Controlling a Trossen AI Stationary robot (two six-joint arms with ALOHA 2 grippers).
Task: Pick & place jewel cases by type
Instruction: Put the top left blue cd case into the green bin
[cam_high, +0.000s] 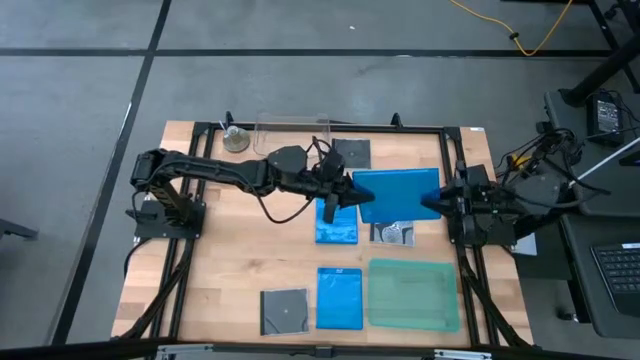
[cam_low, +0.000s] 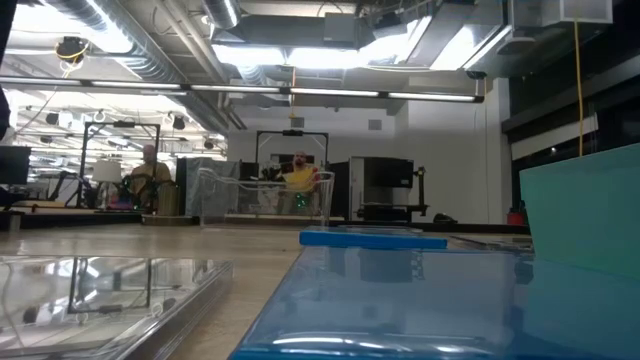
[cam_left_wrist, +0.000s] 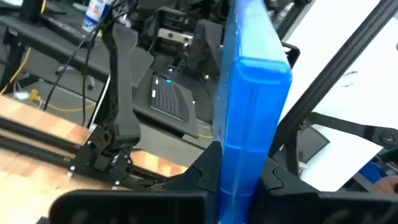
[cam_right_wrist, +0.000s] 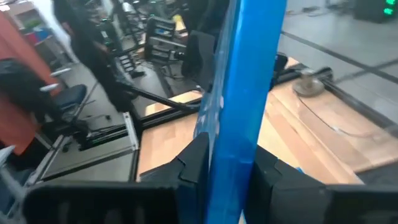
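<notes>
Hands (cam_high: 352, 192) on level blue case (cam_high: 396, 192) (crosswise)

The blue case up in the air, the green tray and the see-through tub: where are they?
blue case (cam_high: 398, 190), high view, its flat face.
green tray (cam_high: 413, 293), high view, its middle.
see-through tub (cam_high: 290, 135), high view, its bare floor.

**Workshop hall under strip lights**

The wooden tabletop (cam_high: 230, 260) stands on a grey floor (cam_high: 80, 90) crossed by dark lines, with a yellow cable (cam_high: 520, 35) at about 1 o'clock. A keyboard (cam_high: 620, 270) lies at 4 o'clock. In the low view, ceiling ducts (cam_low: 130, 45) and bright light strips (cam_low: 330, 92) run overhead; two people (cam_low: 298, 172) sit far back among equipment.
</notes>
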